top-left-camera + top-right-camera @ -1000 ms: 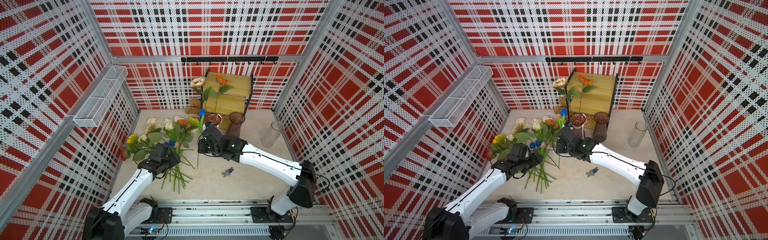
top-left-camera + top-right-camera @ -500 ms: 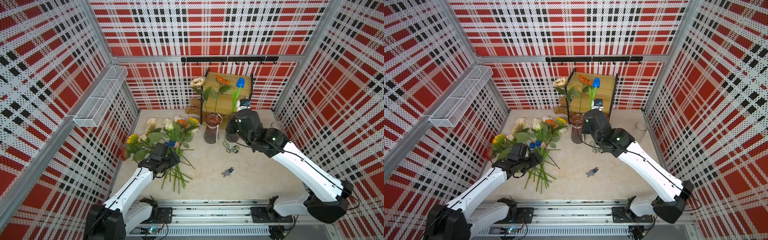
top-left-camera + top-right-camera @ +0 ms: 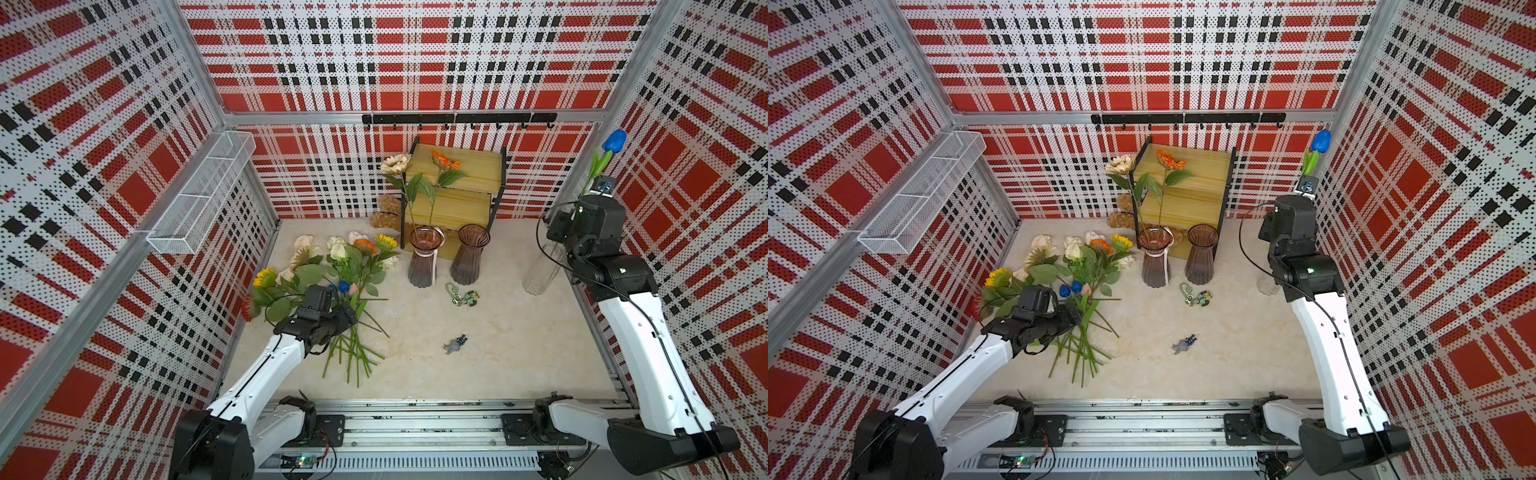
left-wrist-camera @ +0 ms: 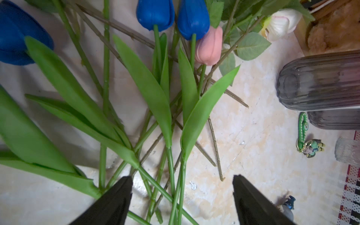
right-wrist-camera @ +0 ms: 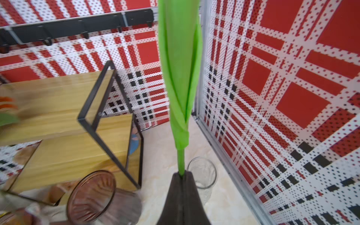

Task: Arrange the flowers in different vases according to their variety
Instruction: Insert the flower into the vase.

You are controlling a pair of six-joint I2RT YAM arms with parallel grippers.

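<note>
My right gripper [image 3: 590, 195] [image 5: 182, 174] is shut on the green stem of a blue tulip [image 3: 614, 140] [image 3: 1320, 140], held upright high at the right wall, above the clear glass vase [image 3: 540, 270] [image 5: 202, 173]. My left gripper [image 3: 349, 316] [image 4: 182, 178] stands open low over the stems of the flower pile [image 3: 345, 266], with several tulip stems between its fingers, untouched. Blue tulips [image 4: 155, 13] and a pink tulip [image 4: 210, 46] lie just ahead of it. The pinkish vase [image 3: 424, 262] holds a cream sunflower [image 3: 395, 163] and an orange sunflower [image 3: 442, 158]. The brownish-purple vase [image 3: 469, 259] is empty.
A wooden two-tier shelf [image 3: 457, 183] stands behind the vases, with a brown plush toy [image 3: 386, 212] beside it. A green keychain [image 3: 461, 296] and a small figure [image 3: 455, 344] lie on the table. A wire basket [image 3: 203, 195] hangs on the left wall.
My right arm has swung from the table's middle to the right wall, lifting the blue tulip above the clear vase. The left arm has stayed still.
</note>
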